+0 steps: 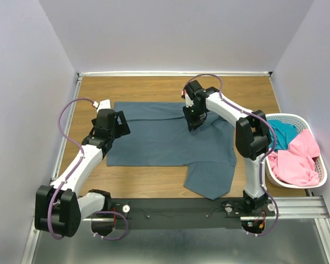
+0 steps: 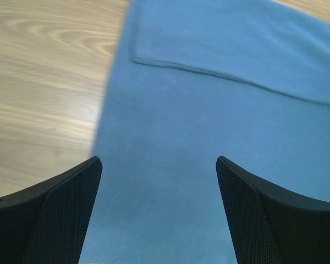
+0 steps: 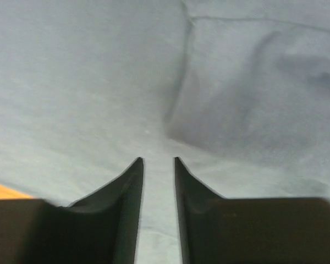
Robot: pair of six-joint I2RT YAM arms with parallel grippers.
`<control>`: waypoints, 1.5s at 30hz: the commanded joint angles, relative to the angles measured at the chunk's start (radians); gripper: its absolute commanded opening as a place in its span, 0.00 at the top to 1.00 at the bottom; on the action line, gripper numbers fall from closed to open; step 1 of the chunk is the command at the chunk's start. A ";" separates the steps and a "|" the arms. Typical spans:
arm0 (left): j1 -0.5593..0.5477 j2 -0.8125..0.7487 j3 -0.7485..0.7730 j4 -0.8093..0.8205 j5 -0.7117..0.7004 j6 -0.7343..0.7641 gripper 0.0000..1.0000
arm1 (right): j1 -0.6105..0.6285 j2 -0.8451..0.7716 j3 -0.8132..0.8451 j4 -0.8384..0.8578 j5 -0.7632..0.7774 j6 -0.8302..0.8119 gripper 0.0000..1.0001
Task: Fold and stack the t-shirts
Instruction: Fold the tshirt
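**Ana:** Where is our blue-grey t-shirt point(image 1: 165, 140)?

**Ben:** It lies flat on the bench point(image 1: 154, 91). From above, its long way runs from 9 o'clock to 3 o'clock. One flap point(image 1: 209, 179) sticks out at its 5 o'clock corner, toward us.

**Ana:** And our pincers?

**Ben:** Our right pincer point(image 1: 195, 122) is over the middle of the shirt, just right of centre. Its jaws show only a thin gap, and we see nothing pinched in it. Our left pincer point(image 1: 121, 124) is spread wide over the 9 o'clock edge, holding nothing.

**Ana:** Which one is nearer the flap?

**Ben:** The right one. The flap is at 6 o'clock from it, so we think that arm should fold it.

**Ana:** And the others?

**Ben:** The pink t-shirt point(image 1: 297, 159) and the teal t-shirt point(image 1: 283, 135) lie in the basket point(image 1: 319, 165) at 3 o'clock.
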State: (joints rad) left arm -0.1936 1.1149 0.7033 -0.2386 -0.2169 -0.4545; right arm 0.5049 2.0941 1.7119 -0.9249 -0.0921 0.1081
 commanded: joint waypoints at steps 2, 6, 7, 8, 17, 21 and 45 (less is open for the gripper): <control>-0.084 0.032 0.034 0.030 0.128 -0.039 0.07 | -0.002 -0.104 -0.012 0.081 -0.069 0.060 0.54; -0.243 0.097 0.105 0.083 0.175 -0.102 0.07 | -0.093 -0.228 -0.166 0.213 -0.067 0.142 0.53; -0.271 0.141 0.140 0.094 0.183 -0.110 0.07 | -0.117 -0.255 -0.201 0.239 -0.072 0.157 0.53; -0.292 0.167 0.162 0.105 0.191 -0.116 0.07 | -0.141 -0.287 -0.242 0.265 -0.077 0.174 0.53; -0.503 0.534 0.456 0.162 0.209 -0.116 0.07 | -0.411 -0.508 -0.630 0.521 -0.192 0.317 0.69; -0.541 0.655 0.551 0.153 0.246 -0.121 0.07 | -0.479 -0.517 -0.719 0.650 -0.242 0.406 0.70; -0.576 0.910 0.725 0.156 0.232 -0.124 0.12 | -0.485 -0.292 -0.772 0.994 -0.138 0.591 0.69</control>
State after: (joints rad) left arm -0.7616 2.0018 1.4021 -0.0917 0.0120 -0.5705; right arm 0.0204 1.7760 0.9550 0.0113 -0.2588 0.6785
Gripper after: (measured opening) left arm 0.878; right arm 0.307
